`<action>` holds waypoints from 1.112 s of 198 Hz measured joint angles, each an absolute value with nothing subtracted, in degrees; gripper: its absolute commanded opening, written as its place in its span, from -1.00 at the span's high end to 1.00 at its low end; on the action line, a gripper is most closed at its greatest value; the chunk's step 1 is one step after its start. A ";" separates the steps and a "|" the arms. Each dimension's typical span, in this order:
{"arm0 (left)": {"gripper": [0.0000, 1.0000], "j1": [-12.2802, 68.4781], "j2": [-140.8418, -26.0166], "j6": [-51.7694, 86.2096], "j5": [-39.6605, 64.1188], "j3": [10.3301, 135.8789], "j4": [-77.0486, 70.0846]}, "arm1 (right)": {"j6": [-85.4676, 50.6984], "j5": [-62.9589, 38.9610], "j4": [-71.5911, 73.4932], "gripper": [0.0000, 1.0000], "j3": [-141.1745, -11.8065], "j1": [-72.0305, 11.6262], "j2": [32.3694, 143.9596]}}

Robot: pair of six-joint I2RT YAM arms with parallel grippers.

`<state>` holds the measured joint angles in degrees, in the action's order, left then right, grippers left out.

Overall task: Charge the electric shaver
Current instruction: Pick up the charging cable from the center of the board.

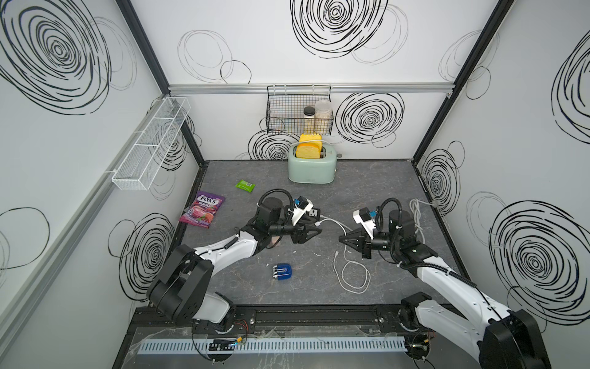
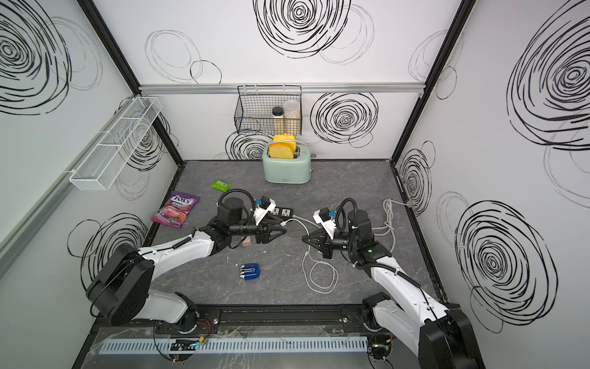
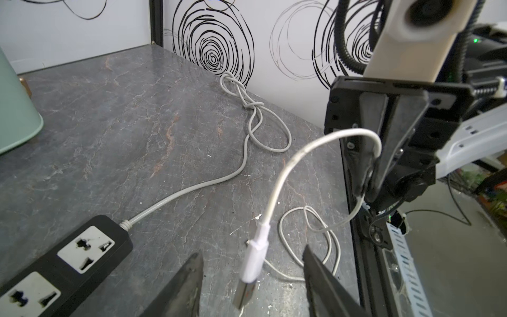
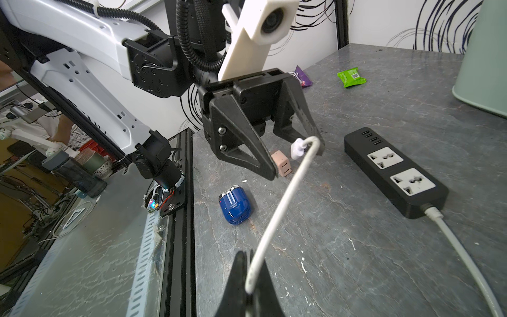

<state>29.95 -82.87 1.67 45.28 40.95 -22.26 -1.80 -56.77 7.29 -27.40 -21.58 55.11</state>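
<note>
The right gripper (image 4: 251, 274) was clamped on the white cable (image 4: 285, 197); the left gripper (image 3: 252, 252) had its jaws spread around the USB plug (image 3: 251, 267), not gripping; the electric shaver (image 1: 283, 272) lay apart

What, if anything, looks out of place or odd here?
The power strip's grey cord is tied in a loose knot near the wall. The white cable, pinched in the right claw, hangs its USB plug ungripped between the open jaws of the left claw. Nothing looks spilled or broken.
</note>
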 measured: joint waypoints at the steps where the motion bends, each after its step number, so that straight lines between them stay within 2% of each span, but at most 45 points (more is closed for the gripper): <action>1: 0.00 29.98 -82.87 1.48 45.36 40.99 -22.17 | -1.80 -56.75 7.29 1.00 -27.40 -21.58 55.11; 20: 0.24 30.30 -83.07 1.23 46.37 41.65 -20.91 | -1.76 -56.49 7.31 1.00 -27.40 -21.58 55.11; 35: 0.52 30.46 -83.42 0.89 47.09 42.11 -20.62 | -1.69 -56.31 7.31 1.00 -27.40 -21.63 55.05; 50: 0.90 30.61 -83.83 0.73 47.81 42.54 -19.97 | -1.67 -56.10 7.29 1.00 -27.38 -21.63 54.68; 52: 1.00 30.61 -83.90 0.80 48.01 42.61 -19.92 | -1.67 -56.10 7.31 1.00 -27.35 -21.63 54.61; 70: 1.00 30.72 -84.03 0.78 48.36 42.94 -19.38 | -1.50 -55.64 7.25 0.99 -27.29 -21.67 54.06; 89: 1.00 30.72 -84.03 0.43 48.38 43.66 -17.91 | 0.25 -54.24 6.33 0.50 -27.31 -21.78 53.93; 102: 1.00 30.72 -84.03 -0.43 48.25 44.56 -16.08 | 2.31 -52.29 4.16 0.26 -27.83 -21.96 53.87; 116: 1.00 30.74 -84.03 -1.89 47.72 45.76 -13.61 | 4.84 -49.71 2.04 0.10 -29.56 -22.37 53.89; 151: 1.00 30.74 -84.03 -5.26 46.46 47.40 -8.97 | 10.37 -43.11 1.39 -0.11 -36.93 -25.34 55.92; 168: 1.00 30.76 -84.01 -6.20 46.17 47.40 -7.42 | 13.02 -40.45 1.50 -0.11 -40.16 -27.51 59.66; 220: 1.00 30.87 -83.88 -8.19 46.00 47.42 -4.93 | 18.33 -35.27 -0.67 0.17 -44.51 -32.58 69.69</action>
<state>30.87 -83.88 -8.19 46.00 47.42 -4.93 18.33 -35.27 -0.67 -44.51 -32.58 69.69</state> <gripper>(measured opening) 0.095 0.447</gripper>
